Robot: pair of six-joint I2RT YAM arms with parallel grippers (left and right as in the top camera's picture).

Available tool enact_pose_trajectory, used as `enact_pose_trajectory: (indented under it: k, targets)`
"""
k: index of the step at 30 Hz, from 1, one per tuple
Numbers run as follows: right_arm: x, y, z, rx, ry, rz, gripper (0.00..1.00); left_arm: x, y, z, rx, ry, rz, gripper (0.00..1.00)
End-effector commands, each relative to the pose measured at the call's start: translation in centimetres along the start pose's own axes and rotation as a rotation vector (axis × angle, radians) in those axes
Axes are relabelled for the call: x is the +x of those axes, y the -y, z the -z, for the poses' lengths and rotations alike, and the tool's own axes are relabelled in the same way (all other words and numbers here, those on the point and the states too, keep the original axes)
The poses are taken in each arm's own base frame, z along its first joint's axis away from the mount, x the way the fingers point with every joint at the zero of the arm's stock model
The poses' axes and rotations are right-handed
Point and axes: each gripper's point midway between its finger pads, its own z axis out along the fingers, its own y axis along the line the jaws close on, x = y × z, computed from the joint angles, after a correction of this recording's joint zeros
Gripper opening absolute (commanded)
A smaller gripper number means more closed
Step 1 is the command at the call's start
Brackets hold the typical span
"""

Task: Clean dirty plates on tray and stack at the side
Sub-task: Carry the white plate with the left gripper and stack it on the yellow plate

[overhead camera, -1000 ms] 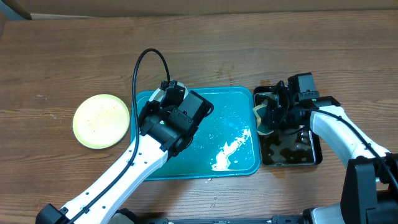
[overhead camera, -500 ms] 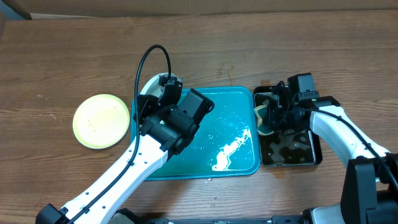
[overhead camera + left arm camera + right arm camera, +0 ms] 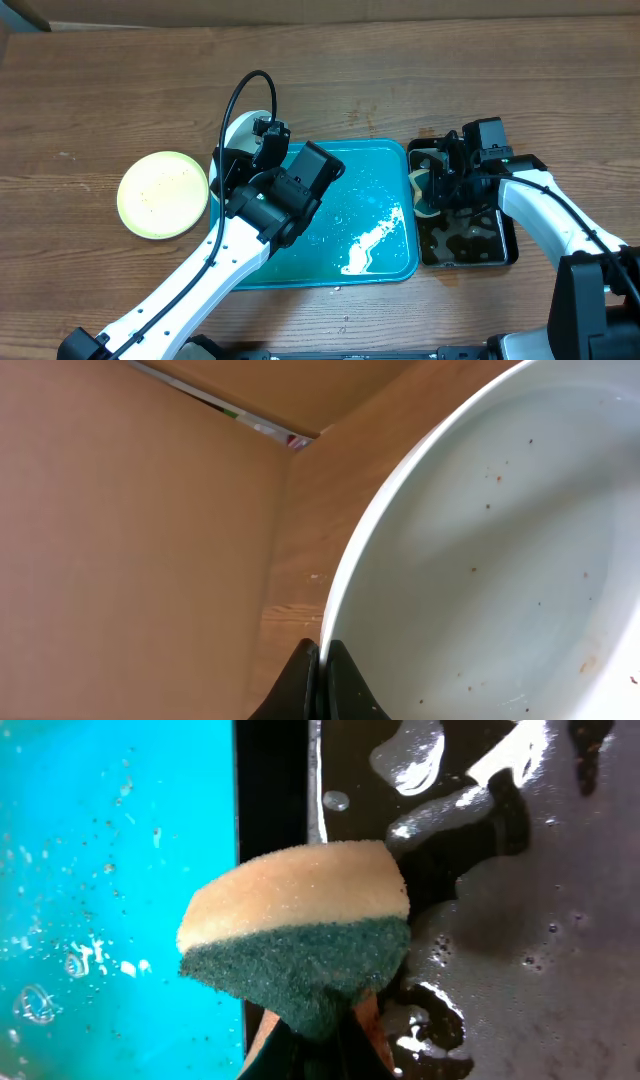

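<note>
I had my left end effector (image 3: 320, 675) closed on a round white plate (image 3: 500, 560) at the far-left corner of the large teal plastic tray (image 3: 385, 165); my right end effector (image 3: 318, 1040) pinched a yellow-green sponge (image 3: 300, 935).

The left gripper (image 3: 262, 140) has a plate (image 3: 500, 560) by the rim between its jaws, above the table (image 3: 100, 90) just past the far left corner of the tray (image 3: 370, 165), and a second plate (image 3: 162, 193) lies flat on the table left of those jaws, apart from the tray. The right gripper (image 3: 440, 185) has a sponge (image 3: 300, 935) between its jaws over the seam of two trays set side by side: the tray lies left of those jaws, the water tray (image 3: 470, 245) right of them.
</note>
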Motion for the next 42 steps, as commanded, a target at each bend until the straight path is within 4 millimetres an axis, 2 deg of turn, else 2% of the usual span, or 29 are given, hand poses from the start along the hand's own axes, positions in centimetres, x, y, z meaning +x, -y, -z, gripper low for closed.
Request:
enact_pose_trajectory:
  k: [1,7,9,11,13,15,16,17,23,29,34,38,42]
  targets:
    - [0.0,1.5,-0.2,0.081,0.005,-0.008,0.08,-0.9,-1.2,0.7,-0.006,0.028,0.049,0.04]
    - [-0.4,6.0,0.8,0.346,0.054,-0.124,0.09,-0.8,-0.3,0.7,0.046,0.022,0.051,0.04]
    - [-0.2,6.5,1.0,0.379,0.053,-0.142,0.09,-0.8,-0.2,0.7,0.050,0.022,0.056,0.04]
    - [0.1,6.5,1.0,0.378,0.042,-0.144,0.13,-0.8,-0.2,0.7,0.051,0.022,0.058,0.04]
    - [0.4,6.6,1.0,0.381,0.029,-0.146,0.24,-0.8,-0.1,0.7,0.055,0.021,0.060,0.04]
    - [0.8,6.4,1.0,0.369,0.012,-0.149,0.49,-0.8,-0.1,0.7,0.057,0.021,0.061,0.04]
    - [0.9,6.3,0.9,0.364,0.007,-0.150,0.58,-0.8,-0.1,0.7,0.057,0.021,0.061,0.04]
    - [1.0,6.2,0.9,0.359,0.003,-0.150,0.62,-0.8,-0.1,0.7,0.057,0.021,0.060,0.04]
    - [0.9,5.8,1.2,0.342,-0.004,-0.152,0.64,-0.7,-0.1,0.6,0.056,0.017,0.079,0.04]
    - [-1.0,4.5,4.0,0.332,0.043,-0.144,0.66,-0.2,-0.3,0.4,0.055,-0.006,0.126,0.04]
    - [-1.7,2.9,6.6,0.295,0.065,-0.139,0.67,1.8,0.0,-0.4,0.119,-0.093,0.187,0.04]
    - [-1.0,2.4,7.3,0.276,0.049,-0.142,0.67,3.5,-0.8,-1.6,0.205,-0.190,0.319,0.04]
    - [-0.4,2.5,7.3,0.281,0.027,-0.146,0.67,4.8,-2.6,-2.8,0.294,-0.270,0.482,0.04]
